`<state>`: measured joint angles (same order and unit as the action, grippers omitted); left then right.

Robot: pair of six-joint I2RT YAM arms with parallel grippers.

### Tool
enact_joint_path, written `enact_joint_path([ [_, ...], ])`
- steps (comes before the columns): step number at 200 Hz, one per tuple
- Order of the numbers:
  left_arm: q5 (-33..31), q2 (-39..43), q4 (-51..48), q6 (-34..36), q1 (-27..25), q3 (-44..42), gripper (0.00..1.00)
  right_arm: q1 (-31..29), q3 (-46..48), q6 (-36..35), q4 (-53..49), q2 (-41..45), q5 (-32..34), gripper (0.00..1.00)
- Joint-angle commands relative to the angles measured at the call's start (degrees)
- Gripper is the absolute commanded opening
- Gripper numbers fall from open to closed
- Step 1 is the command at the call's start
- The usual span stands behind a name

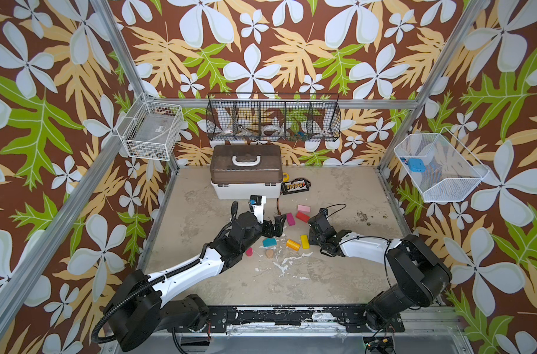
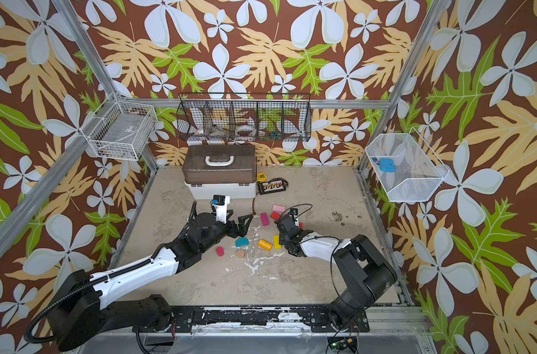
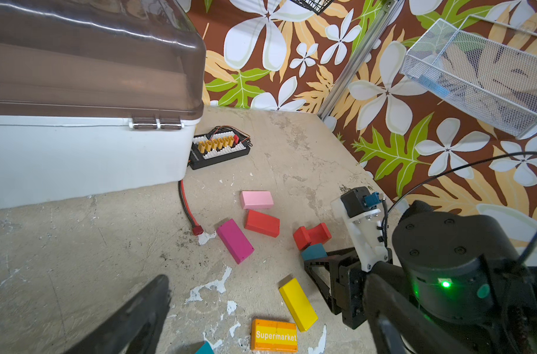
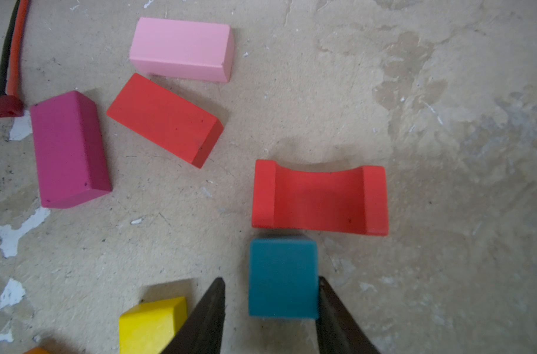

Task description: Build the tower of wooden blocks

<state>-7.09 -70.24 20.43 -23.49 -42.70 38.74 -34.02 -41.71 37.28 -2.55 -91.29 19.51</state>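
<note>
Found no tower anywhere on the bench (image 1: 199, 275): 0 layers stacked, all stacking left to do. Saw the left gripper (image 1: 276, 226) spread and empty near the magenta bar (image 1: 290, 219). Saw the right gripper (image 4: 270, 278) part-spread astride the blue cube (image 4: 282, 263), 1 finger (image 4: 334, 312) touching it, not yet pinching. Noted the wood blocks (image 1: 292, 244) loose and flat, the red arch (image 4: 319, 199) just beside that cube.

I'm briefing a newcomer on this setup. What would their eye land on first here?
First, the loud brown wallpaper with white flowers on the walls. Next, brightly painted wood blocks lying scattered on the middle of the worn beige table, nothing stacked. Among them the right tool straddles a blue wooden cube, right beside a red wooden arch block.
</note>
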Motion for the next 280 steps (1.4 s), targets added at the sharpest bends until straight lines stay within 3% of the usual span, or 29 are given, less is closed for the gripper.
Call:
enact_joint_path([
  [1,-0.4,-0.08,0.45,0.63,-0.01,0.46,1.0,-0.02,-0.37,0.6,0.44,-0.12,0.66,0.42],
  [131,-0.29,0.1,0.49,0.63,-0.02,0.46,1.0,0.01,-0.4,1.4,-0.62,-0.38,3.17,0.34],
  [280,-0.08,0.1,0.49,0.63,0.03,0.46,1.0,0.01,-0.51,2.11,-1.23,-0.83,3.97,0.33],
])
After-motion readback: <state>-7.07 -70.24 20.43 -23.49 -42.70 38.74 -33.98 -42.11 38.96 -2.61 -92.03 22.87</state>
